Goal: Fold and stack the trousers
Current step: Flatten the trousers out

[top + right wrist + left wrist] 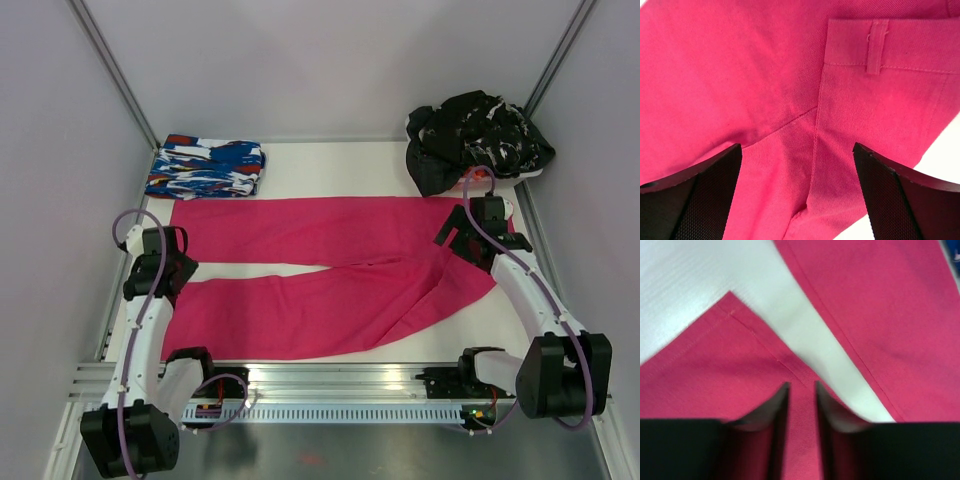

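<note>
We're starting at the left edge, where a folded patterned garment (205,168) is sitting at the far corner of the tabletop (330,165). Nearer to us, the left end effector (165,265) is hanging over the cuff end of the near leg. Its fingers (779,412) are showing drawn close, with only a slim strip of pink between them. They're not pinching cloth, merely poised over it.

Moving across, the trousers (320,225) are lying flat, with their long axis running left to right. The two legs are opening in a narrow V toward the left with a wedge of white between them, and the waist is at the right.

Over there the right end effector (463,238) is hovering above the waistband, its fingers (705,192) spread wide and gripping nothing. A belt loop (876,47) is showing just ahead of them. Beyond, black clothes (475,140) are lying heaped at the far right corner.

We're judging that the coming move turns on this layout. Each arm is sitting over its own end, the left nearer the cuffs and the right nearer the waist. Bringing the near leg over the far one, across the short axis, is looking like the likely first fold.
</note>
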Robot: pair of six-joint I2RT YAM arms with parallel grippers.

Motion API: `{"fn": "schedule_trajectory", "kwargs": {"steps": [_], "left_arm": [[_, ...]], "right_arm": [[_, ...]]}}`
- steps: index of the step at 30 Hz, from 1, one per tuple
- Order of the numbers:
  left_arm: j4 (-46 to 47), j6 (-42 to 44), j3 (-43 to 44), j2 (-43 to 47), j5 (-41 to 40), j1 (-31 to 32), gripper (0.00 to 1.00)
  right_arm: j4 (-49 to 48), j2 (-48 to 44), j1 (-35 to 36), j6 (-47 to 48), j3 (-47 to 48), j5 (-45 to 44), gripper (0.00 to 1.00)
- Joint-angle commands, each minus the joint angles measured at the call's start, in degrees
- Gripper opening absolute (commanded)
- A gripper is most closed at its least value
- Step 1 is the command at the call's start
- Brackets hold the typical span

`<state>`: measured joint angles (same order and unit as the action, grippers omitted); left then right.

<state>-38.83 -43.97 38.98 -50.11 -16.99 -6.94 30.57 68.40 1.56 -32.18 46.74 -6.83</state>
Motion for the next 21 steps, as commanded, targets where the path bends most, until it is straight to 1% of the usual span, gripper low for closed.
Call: {"fn": "schedule_trajectory", "kwargs": {"steps": [1, 2, 4, 5, 8, 9, 12, 13, 18, 21], "left_arm": [[1.1, 5.3, 4.4, 2.0, 0.4, 0.1, 0.44], [1.5, 5.8, 4.8, 2.3, 0.6, 0.1, 0.51], [2.3, 6.8, 5.8, 2.0, 1.3, 0.0, 0.63], [2.4, 7.0, 6.1, 1.9, 1.7, 0.1, 0.65], [2.8, 7.0, 6.5, 1.0, 4.3, 0.1, 0.66], [3.0, 6.7, 5.9, 0.8, 5.3, 0.1, 0.66], [4.7, 5.8, 3.4, 0.4, 9.8, 0.1, 0.66], [5.4, 5.5, 2.6, 0.4, 11.9, 0.1, 0.66], [8.3, 4.6, -1.1, 0.7, 14.7, 0.1, 0.66], [8.7, 5.0, -1.4, 0.6, 14.6, 0.1, 0.66]], "right_arm": [[4.5, -2.3, 0.1, 0.1, 3.5, -4.0, 0.98], [4.9, -3.1, 0.1, 0.0, 3.0, -5.2, 0.98], [5.7, -5.7, 0.0, -0.2, 2.1, -5.5, 0.98], [5.7, -6.5, 0.1, -0.3, 1.0, -5.1, 0.98], [4.2, -8.1, 0.1, -0.5, -1.2, -1.2, 0.97], [3.2, -7.9, 0.1, -0.8, -1.6, 1.7, 0.97], [2.2, -5.4, 0.4, -0.2, -2.9, 4.8, 0.93], [2.3, -4.5, 0.7, 0.2, -3.1, 4.0, 0.91], [2.5, 2.8, 0.9, 1.9, -1.7, -3.5, 0.91], [1.0, 5.8, 1.0, 1.8, -0.1, -5.3, 0.86]]}}
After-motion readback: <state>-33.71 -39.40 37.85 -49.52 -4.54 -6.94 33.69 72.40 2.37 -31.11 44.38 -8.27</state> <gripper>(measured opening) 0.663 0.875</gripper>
